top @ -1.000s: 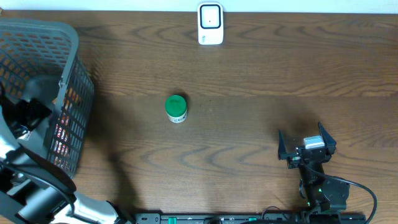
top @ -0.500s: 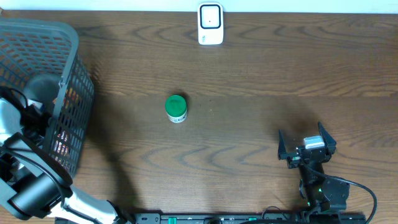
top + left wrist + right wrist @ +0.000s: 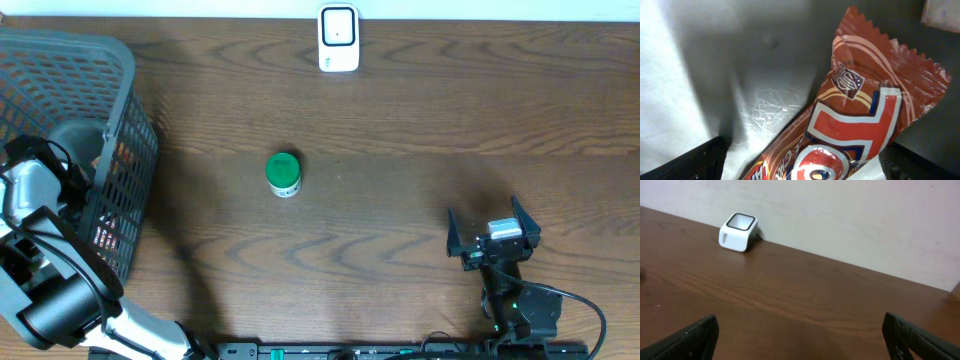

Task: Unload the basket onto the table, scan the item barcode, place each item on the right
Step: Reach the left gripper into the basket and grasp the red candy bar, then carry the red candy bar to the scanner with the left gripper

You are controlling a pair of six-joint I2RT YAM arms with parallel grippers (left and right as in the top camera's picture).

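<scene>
The left pincer [image 3: 805, 167] stands wide open inside the basket [image 3: 135, 110], with nothing gripped. Its tips sit either side of a red-brown snack packet [image 3: 855, 115], and whether they touch it cannot be told. The packet's large red-and-white lettering is cut off and unreadable. The right pincer [image 3: 491, 232] gapes empty over the counter [image 3: 400, 250]. The overhead view alone shows a green-lidded jar [image 3: 284, 174] well to its left. The white scanner [image 3: 738, 231] sits far ahead.

A dark wooden table [image 3: 400, 120] fills the overhead frame, with a grey mesh basket [image 3: 135, 170] at its left edge, a green-lidded jar [image 3: 283, 173] standing alone left of centre, and a pale wall [image 3: 865, 210] behind.
</scene>
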